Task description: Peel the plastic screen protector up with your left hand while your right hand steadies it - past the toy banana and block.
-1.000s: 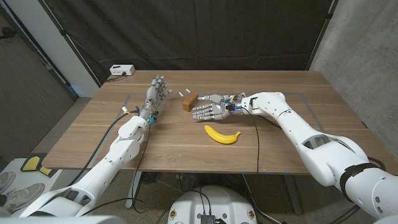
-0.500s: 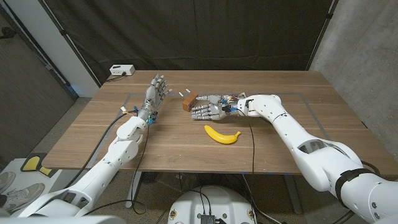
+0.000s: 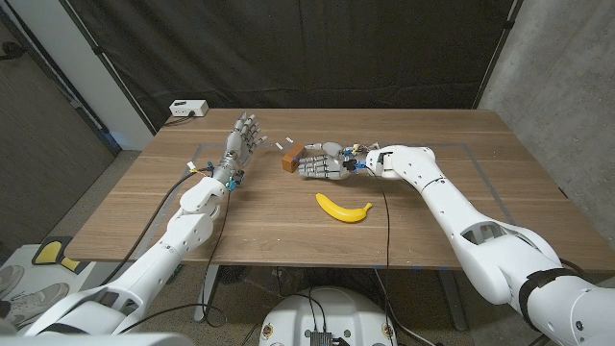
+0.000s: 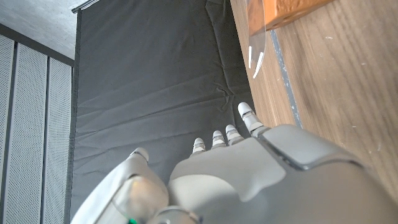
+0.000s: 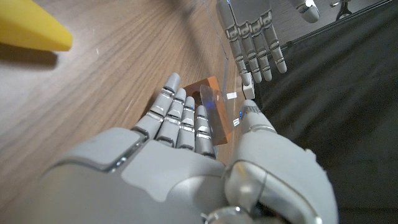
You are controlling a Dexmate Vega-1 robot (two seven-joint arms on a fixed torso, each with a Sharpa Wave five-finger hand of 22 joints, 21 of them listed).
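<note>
A clear plastic screen protector [image 5: 214, 115] with small white tabs [image 3: 282, 145] stands tilted against the brown block [image 3: 292, 156] at the table's middle. My right hand [image 3: 322, 163] reaches up to the block from its right. Its fingers [image 5: 186, 118] and thumb are apart, with the sheet's edge between them and a gap left on each side. My left hand [image 3: 242, 140] stands open to the left of the sheet, apart from it, holding nothing. The sheet also shows past my left hand [image 4: 249, 180] as a clear edge [image 4: 258, 43]. The yellow toy banana [image 3: 344, 208] lies nearer the front edge.
A white box [image 3: 187, 108] sits on the table's back left corner. Thin outline marks [image 3: 461, 146] run across the wooden table [image 3: 500, 192]. A dark curtain hangs behind the table.
My right hand has turned a little and shifted slightly toward the block and sheet. My left hand, the banana and the block have not moved.
</note>
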